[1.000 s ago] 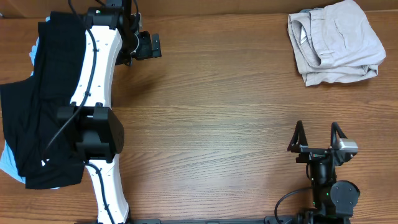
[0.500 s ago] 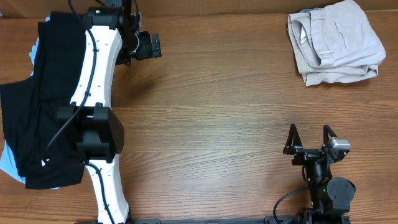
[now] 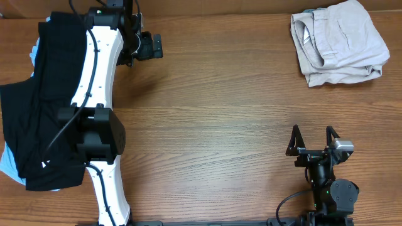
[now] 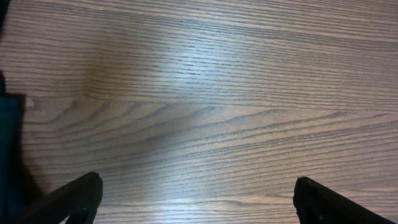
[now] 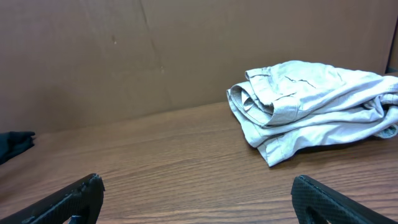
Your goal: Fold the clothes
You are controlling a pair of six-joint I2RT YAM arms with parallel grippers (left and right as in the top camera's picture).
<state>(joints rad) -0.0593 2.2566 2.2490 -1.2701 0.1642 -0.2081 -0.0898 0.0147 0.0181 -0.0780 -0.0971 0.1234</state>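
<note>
Folded pale grey-white shorts point(image 3: 339, 43) lie at the table's far right corner, and the right wrist view shows the pale grey-white shorts point(image 5: 311, 102) ahead to the right. A pile of black garments point(image 3: 34, 107) covers the left edge, with pale blue fabric point(image 3: 9, 164) showing under it. My left gripper point(image 3: 151, 46) hangs open over bare wood at the far left, next to the black pile; its fingertips point(image 4: 84, 190) stand far apart with nothing between. Open and empty, my right gripper point(image 3: 311, 134) sits near the front right, well short of the shorts.
The left arm's white links point(image 3: 94, 75) stretch over the black pile from its base point(image 3: 97, 135) near the front. A brown wall point(image 5: 186, 50) rises behind the table's far edge. Bare wood point(image 3: 220, 113) spans the middle.
The right gripper drew back a little toward the front edge and slightly left between one second ago and half a second ago, then stayed still. The left arm and clothes have not moved.
</note>
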